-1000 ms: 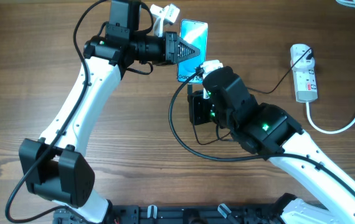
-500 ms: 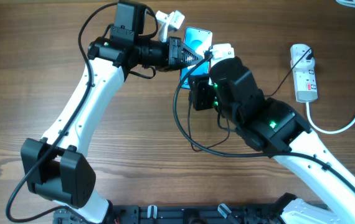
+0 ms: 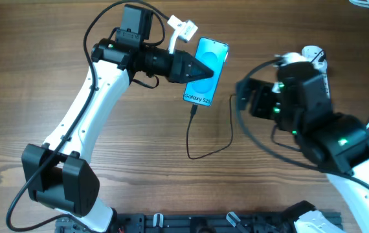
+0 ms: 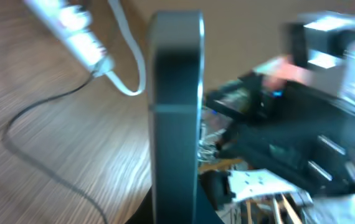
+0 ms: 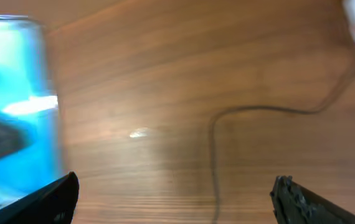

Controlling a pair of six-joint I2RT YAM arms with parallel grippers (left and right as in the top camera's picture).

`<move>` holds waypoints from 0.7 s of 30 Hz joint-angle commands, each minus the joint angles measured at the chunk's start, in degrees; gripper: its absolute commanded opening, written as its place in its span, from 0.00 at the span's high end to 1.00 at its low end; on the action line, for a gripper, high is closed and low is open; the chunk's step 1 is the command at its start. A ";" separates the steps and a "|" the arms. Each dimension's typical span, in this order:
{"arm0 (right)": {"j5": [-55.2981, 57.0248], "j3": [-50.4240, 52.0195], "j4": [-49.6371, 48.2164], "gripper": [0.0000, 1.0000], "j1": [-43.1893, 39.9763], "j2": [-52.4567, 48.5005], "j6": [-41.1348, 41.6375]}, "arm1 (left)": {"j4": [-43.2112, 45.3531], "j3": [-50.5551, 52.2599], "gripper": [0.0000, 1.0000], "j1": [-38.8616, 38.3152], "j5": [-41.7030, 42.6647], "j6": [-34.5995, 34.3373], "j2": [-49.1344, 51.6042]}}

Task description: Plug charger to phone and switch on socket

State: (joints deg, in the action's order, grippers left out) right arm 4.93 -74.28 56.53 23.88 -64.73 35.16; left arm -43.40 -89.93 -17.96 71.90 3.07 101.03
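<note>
My left gripper is shut on the phone and holds it above the table, turquoise screen up. In the left wrist view the phone stands edge-on between the jaws of my left gripper. The charger, a thin black cable, meets the phone's lower short edge and curls over the table. My right gripper is to the right of the phone. In its wrist view the right gripper is open, with the charger on the wood below. Only the top of the socket shows behind the right arm.
A thick white lead loops from the socket toward the table's right edge. In the left wrist view the blurred socket and its lead lie at the upper left, and the right arm fills the right side.
My right gripper has opened, let go of the charger at the phone's lower edge and pulled away to the right. The left gripper has carried the phone slightly toward me.
</note>
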 commanded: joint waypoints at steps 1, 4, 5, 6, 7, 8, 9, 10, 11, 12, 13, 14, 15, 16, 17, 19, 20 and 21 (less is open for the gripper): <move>-2.43 -0.72 3.78 0.00 -4.94 0.26 0.85 | 0.52 -0.09 0.96 0.07 11.89 7.74 -0.85; -3.34 -0.70 6.19 0.00 -6.49 -0.52 0.72 | 0.66 -0.09 0.96 0.07 12.50 8.57 -0.85; -3.58 -0.70 6.64 0.00 -6.51 -0.87 0.37 | 0.68 -0.09 0.96 0.07 12.50 8.55 -0.85; -3.74 -0.70 6.88 0.00 -6.51 -1.09 -0.09 | 0.68 -0.09 0.96 0.07 12.50 8.57 -0.85; -3.80 -0.70 7.10 0.00 -6.51 -1.31 -0.44 | 0.68 -0.09 0.96 0.07 12.48 8.55 -0.85; -3.98 -0.70 7.23 0.00 -6.51 -1.46 -0.48 | 0.68 -0.09 0.96 0.07 12.48 8.52 -0.85; -4.26 -0.70 7.28 0.00 -6.51 -1.62 -0.46 | 0.66 -0.09 0.96 0.07 12.44 8.52 -0.85; -4.48 -0.70 7.23 0.00 -6.51 -1.73 -0.50 | 0.68 -0.09 0.96 0.07 12.22 8.50 -0.85; -4.85 -0.70 7.21 0.00 -6.51 -1.86 -0.48 | 0.66 -0.09 0.96 0.11 11.58 8.48 -0.85; -4.85 -0.70 7.23 0.00 -6.51 -1.86 -0.48 | 0.63 -0.09 0.96 0.13 10.78 8.24 -0.85; -4.85 -0.70 7.26 0.00 -6.51 -1.88 -0.48 | 0.66 -0.09 0.96 0.11 9.40 7.32 -0.85; -5.03 -0.70 7.28 0.00 -6.51 -1.88 -0.48 | 0.68 -0.09 0.96 0.11 6.97 5.31 -0.85; -5.29 -0.70 7.26 0.00 -6.51 -1.88 -0.48 | 0.66 -0.09 0.96 0.11 5.75 4.26 -0.85; -6.25 -0.70 7.17 0.00 -6.51 -1.95 -0.48 | 0.68 -0.09 0.96 0.11 4.20 3.04 -0.85; -7.80 -0.70 7.08 0.00 -6.51 -1.95 -0.76 | 0.72 -0.09 0.96 0.11 3.30 2.19 -0.85; -12.15 -0.70 6.47 0.00 -6.51 -1.92 -4.37 | 0.72 -0.09 0.96 0.11 1.84 1.75 -0.85; -16.52 -0.70 5.95 0.00 -6.49 -1.92 -8.17 | 1.05 -0.09 0.96 0.11 -0.76 -0.70 -0.85; -20.20 -0.70 5.57 0.00 -6.49 -1.95 -11.15 | 1.86 -0.09 0.96 0.11 -4.24 -4.92 -0.85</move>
State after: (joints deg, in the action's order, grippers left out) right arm -3.84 -74.28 63.22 17.54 -66.22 32.91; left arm -42.98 -89.93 -17.96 74.48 6.20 101.03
